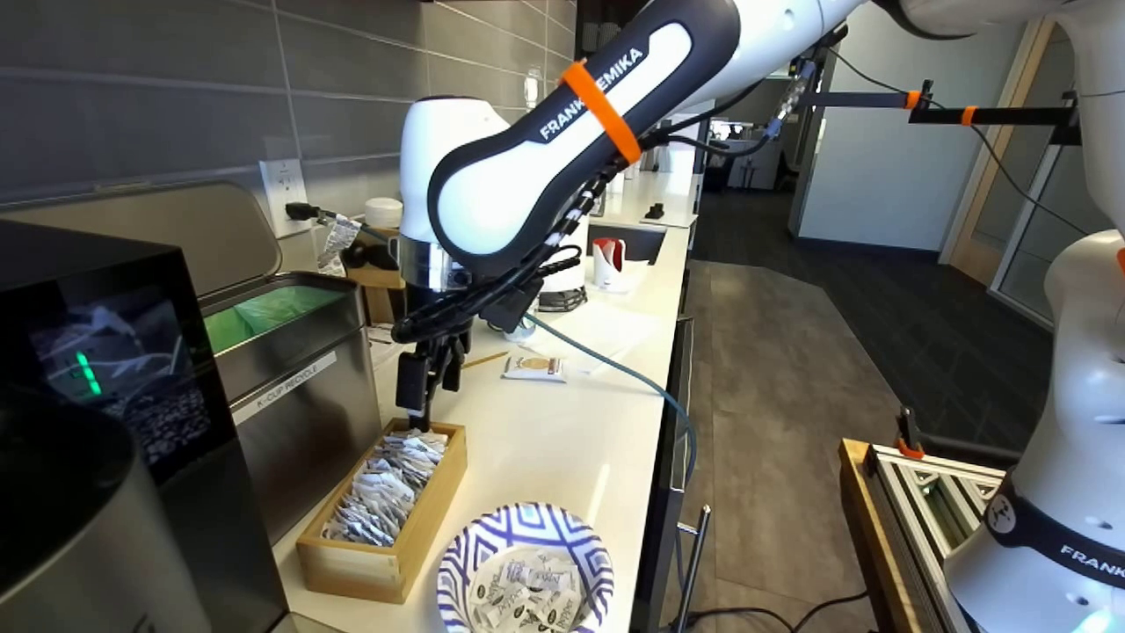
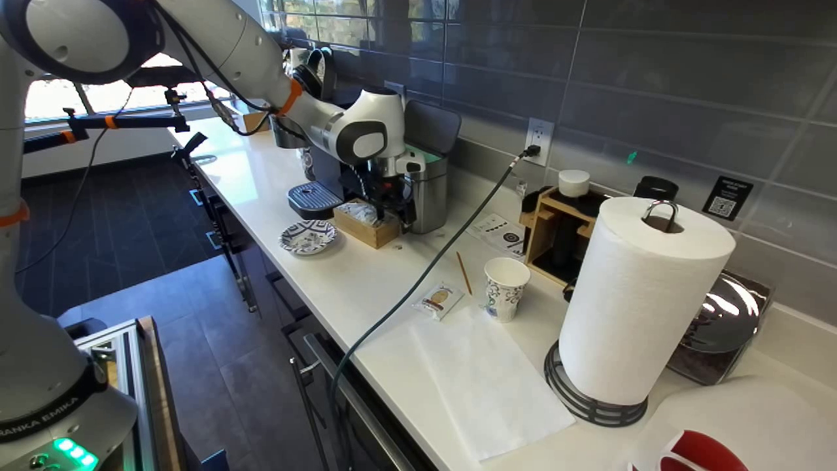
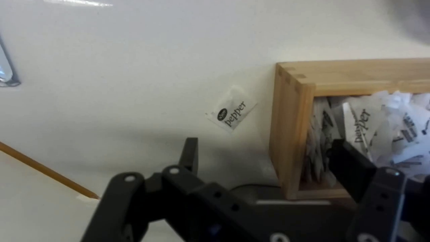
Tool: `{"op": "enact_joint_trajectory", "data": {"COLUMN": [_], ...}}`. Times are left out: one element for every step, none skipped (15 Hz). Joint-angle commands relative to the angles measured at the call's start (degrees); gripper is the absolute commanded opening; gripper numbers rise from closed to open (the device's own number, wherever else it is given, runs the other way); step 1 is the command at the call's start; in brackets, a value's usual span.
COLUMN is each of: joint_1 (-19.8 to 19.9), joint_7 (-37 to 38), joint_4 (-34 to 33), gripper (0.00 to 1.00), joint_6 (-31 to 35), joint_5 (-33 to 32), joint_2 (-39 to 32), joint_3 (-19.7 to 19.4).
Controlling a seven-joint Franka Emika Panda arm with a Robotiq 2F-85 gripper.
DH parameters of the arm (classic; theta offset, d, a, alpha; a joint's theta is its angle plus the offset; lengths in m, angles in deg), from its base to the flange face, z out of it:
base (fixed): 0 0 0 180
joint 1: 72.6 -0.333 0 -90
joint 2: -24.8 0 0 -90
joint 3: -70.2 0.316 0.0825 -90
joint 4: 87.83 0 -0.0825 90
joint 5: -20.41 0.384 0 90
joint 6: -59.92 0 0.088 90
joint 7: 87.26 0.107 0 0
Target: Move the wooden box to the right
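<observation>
Wrist view showed the gripper (image 3: 267,156) with its two fingers (image 3: 190,154) spread wide, the end wall of the wooden box (image 3: 289,127) appearing in the gap between them. One fingertip was at the opening of the box, in front of the small paper packets (image 3: 359,124) which filled it; the other fingertip was outside, well apart from the wall. Whether the inner fingertip touched the packets, I could not tell. A single pepper packet (image 3: 231,112) lay loose on the white counter (image 3: 134,50), just beside this same end wall, and a yellow-brown pencil (image 3: 47,170) lay farther from the box.

In both exterior views, the wooden box stood flat on the counter, between a steel bin (image 1: 316,448) and a round plate (image 1: 518,520) with a blue pattern, which carried more packets (image 1: 527,598). The gripper pointed downward at the end of the box nearer to the pencil. Farther along the counter, in an exterior view, there lay a snack packet (image 2: 439,301); near it stood a patterned paper cup (image 2: 505,291), upright, and beyond the cup a paper towel roll (image 2: 641,301) stood on a black stand (image 2: 595,415).
</observation>
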Motion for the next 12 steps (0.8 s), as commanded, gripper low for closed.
{"op": "enact_joint_trajectory", "data": {"joint_1": [1.34, 1.9, 2.37, 2.61, 2.58, 2.57, 2.56, 2.72, 3.07, 3.14, 3.17, 3.25], "joint_7": [-3.8, -5.55, -6.93, -7.56, -7.35, -6.98, -6.49, -6.36, -6.62, -6.54, -6.35, -6.25], "joint_4": [2.2, 2.83, 3.51, 4.14, 4.68, 5.06, 5.31, 5.57, 5.58, 5.46, 5.43, 5.35], "gripper": [1.0, 1.0, 1.0, 1.0, 1.0, 1.0, 0.99, 0.97, 0.98, 0.97, 0.99, 0.98], "joint_6": [-1.08, -0.7, -0.27, -0.16, -0.39, -0.21, 0.22, 0.76, 1.46, 1.55, 1.48, 1.37], "joint_5": [2.2, 3.19, 4.02, 4.5, 4.45, 4.32, 4.16, 4.27, 4.85, 4.78, 4.58, 4.49], "joint_2": [2.12, 2.48, 2.89, 3.25, 3.47, 3.43, 3.32, 3.25, 3.09, 3.05, 3.06, 2.99], "joint_3": [1.75, 2.41, 2.84, 2.91, 2.58, 2.23, 1.93, 1.85, 2.02, 1.96, 1.81, 1.72]}}
